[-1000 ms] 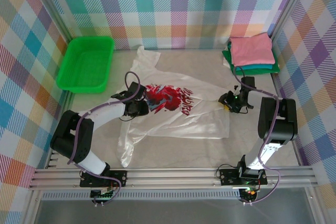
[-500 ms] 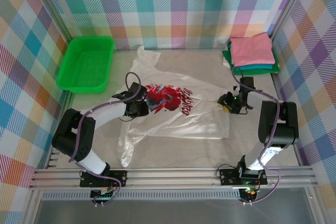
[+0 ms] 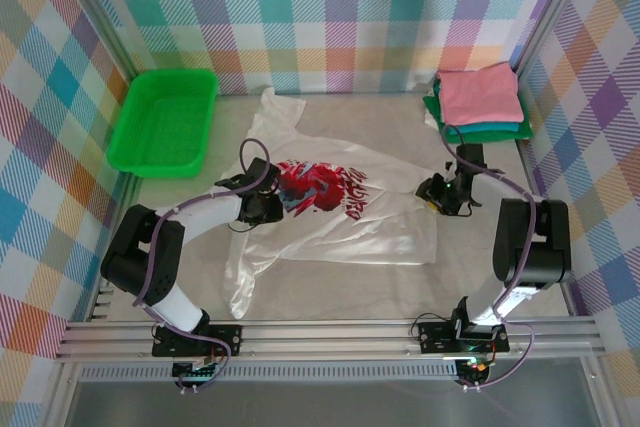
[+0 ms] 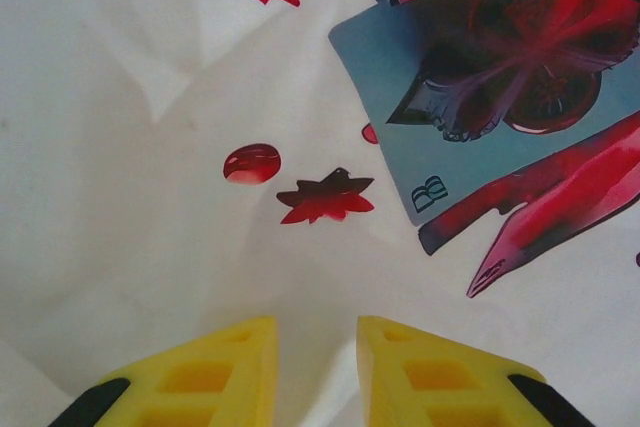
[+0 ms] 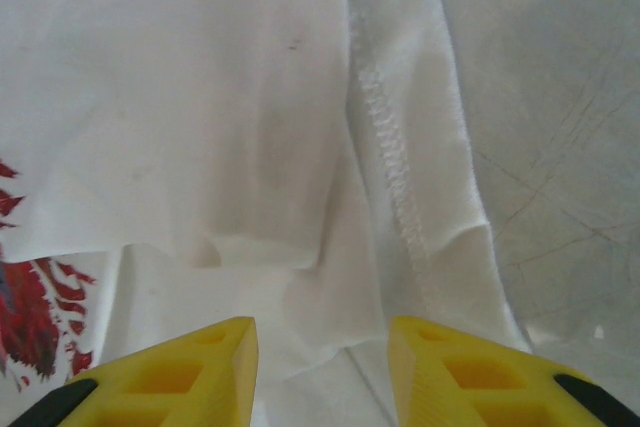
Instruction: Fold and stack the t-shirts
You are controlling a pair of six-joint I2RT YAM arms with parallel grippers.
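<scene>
Left wrist view: left fingers (image 4: pixel 215 372) narrowly apart on white shirt (image 4: pixel 150 147) spread beneath them, grip unclear; right fingers (image 5: pixel 455 372) open over its hem (image 5: pixel 385 127); risk: shallow pinch slips, or catches both layers, skewing the fold.

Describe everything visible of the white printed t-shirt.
The white t-shirt is soft cloth with a red-and-black graphic, lying rumpled and partly folded on the table, one end trailing toward the near edge. A stitched hem shows by the right gripper, at its right edge; the left gripper is over the print. Whether either pinches the cloth is unclear.
</scene>
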